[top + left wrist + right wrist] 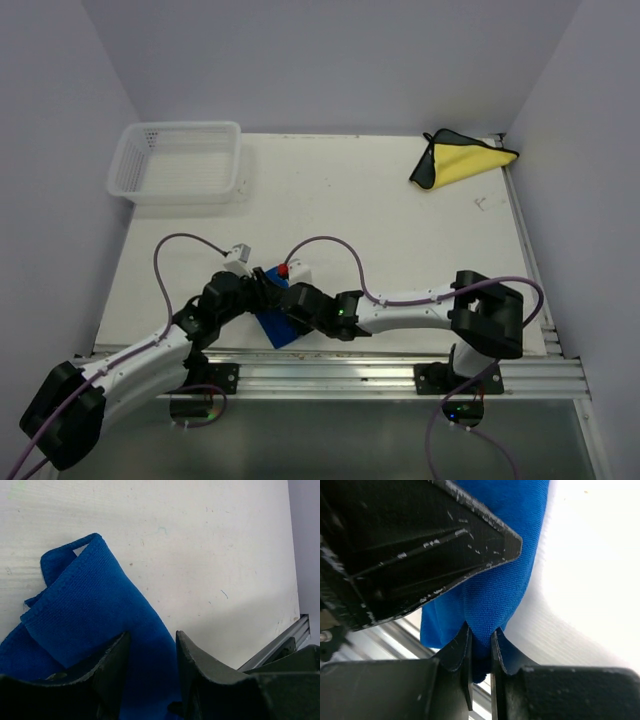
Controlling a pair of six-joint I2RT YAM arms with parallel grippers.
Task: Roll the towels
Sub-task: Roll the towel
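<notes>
At the near edge of the desk [400, 240], the right fingers [462, 652] pinched a fold of the blue towel [510, 580]; the left fingers [112, 662] stood spread astride it. Far right lay the folded yellow towel [468, 160], far left 1 white basket [135, 185].

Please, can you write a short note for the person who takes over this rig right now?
Right gripper: shut on a fold of the blue towel.
Left gripper: jaws apart with the same towel between them; I cannot tell whether it grips.
Blue towel: at the near edge of the table, between the two arms, folded over but not a finished roll.
Yellow towel: far right corner, folded, no gripper near it.
Done: no towel is rolled yet.
Left: finish rolling the blue towel, then roll the yellow one.
</notes>
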